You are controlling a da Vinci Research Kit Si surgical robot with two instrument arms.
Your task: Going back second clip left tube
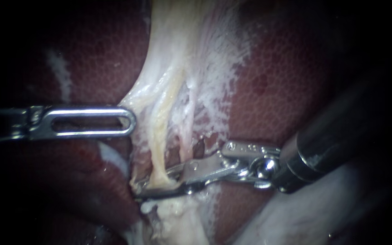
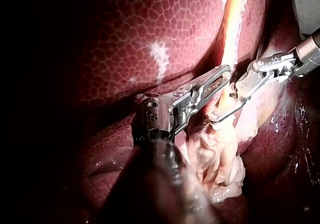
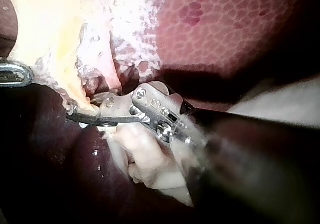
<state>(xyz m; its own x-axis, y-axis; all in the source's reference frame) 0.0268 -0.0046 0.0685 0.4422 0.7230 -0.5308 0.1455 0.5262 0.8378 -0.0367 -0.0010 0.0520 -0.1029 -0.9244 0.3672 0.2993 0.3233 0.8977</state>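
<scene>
- Our right instrument [image 1: 156, 183] comes in from the right, low across the liver [image 1: 273, 90]. Its hand reaches the foot of the left tube [image 1: 159, 145].
- Left tube: the yellowish strand running down out of the pale tissue [image 1: 191, 59]. A thinner pink strand [image 1: 185, 143] lies just beside it on the right.
- Right hand: narrow but parted, with a gap showing between its two jaws. The left tube passes through that gap near its lower end. We read this as straddling, not clamping.
- The left wrist view agrees: thin bright metal at the hand's tip sits round the tube.
- Clip: in no view can we separate a clip from the metal of the hand, so whether the second one is seated is not shown.
- Our left instrument [image 1: 130, 122] lies flat from the left. Its slotted tip touches the edge of the pale tissue beside the tube, above the right hand. We cannot tell whether that hand grips tissue or merely rests against it.
- Progress, as a judgement: the step is the withdrawal, and it looks barely begun, if at all. The right hand is at the tube, not clear of it.
- Left to do: free the tube from the gap, draw back along the shaft toward the right without snagging the tube or the pink strand, and finish well apart from the tissue.
</scene>
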